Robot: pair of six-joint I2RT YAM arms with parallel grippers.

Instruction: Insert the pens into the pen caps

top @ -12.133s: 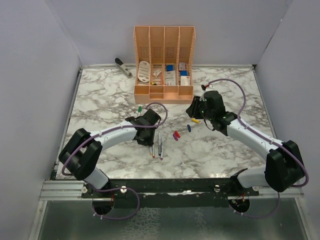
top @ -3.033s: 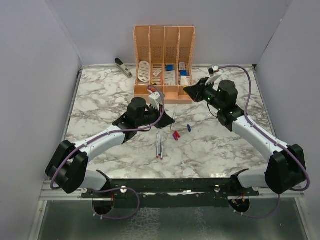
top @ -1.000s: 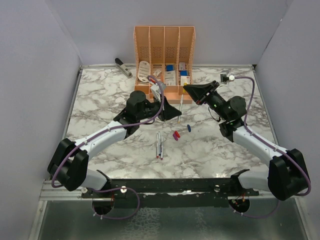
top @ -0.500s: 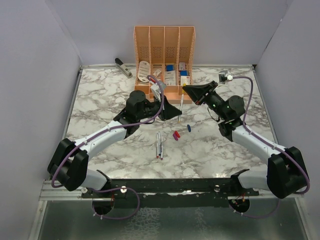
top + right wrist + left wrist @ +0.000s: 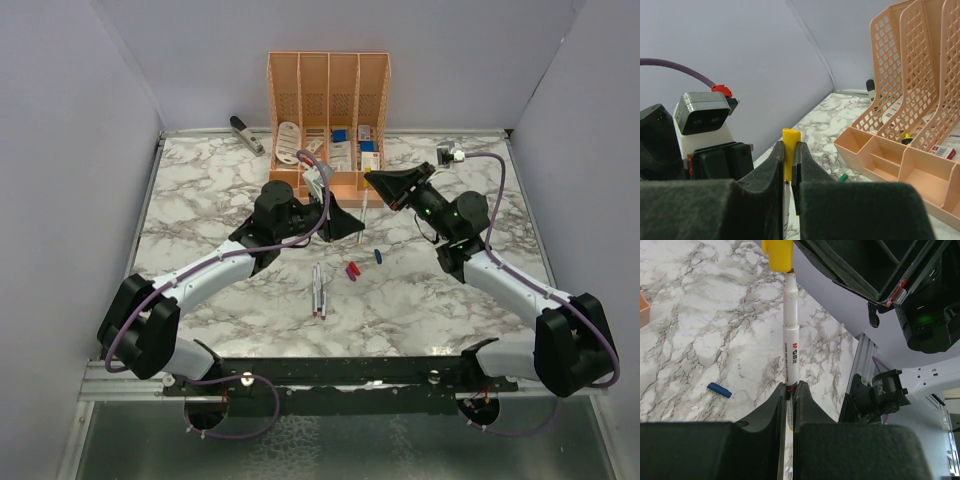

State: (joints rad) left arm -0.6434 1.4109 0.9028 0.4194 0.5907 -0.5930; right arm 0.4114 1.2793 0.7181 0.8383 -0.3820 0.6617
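My left gripper (image 5: 791,387) is shut on a white pen (image 5: 791,335), which it holds up in the air above the table. The pen's tip sits right at the open end of a yellow pen cap (image 5: 777,252). That yellow cap (image 5: 790,136) is pinched in my right gripper (image 5: 788,146), which is shut on it. From above, the pen (image 5: 364,210) spans the gap between the left gripper (image 5: 355,228) and the right gripper (image 5: 370,178). More pens (image 5: 318,290) lie on the marble. Red and purple caps (image 5: 352,270) and a blue cap (image 5: 378,256) lie nearby. A green cap (image 5: 842,177) lies near the organiser.
The peach organiser (image 5: 328,130) stands at the back middle, just behind the two grippers. A grey stapler (image 5: 245,134) lies at the back left. Grey walls close in both sides of the marble table (image 5: 200,200).
Both arms have risen from the table and turned their grippers toward each other. Over the last second the right gripper edged slightly toward the pen; now it is still, and the left gripper is moving slowly.
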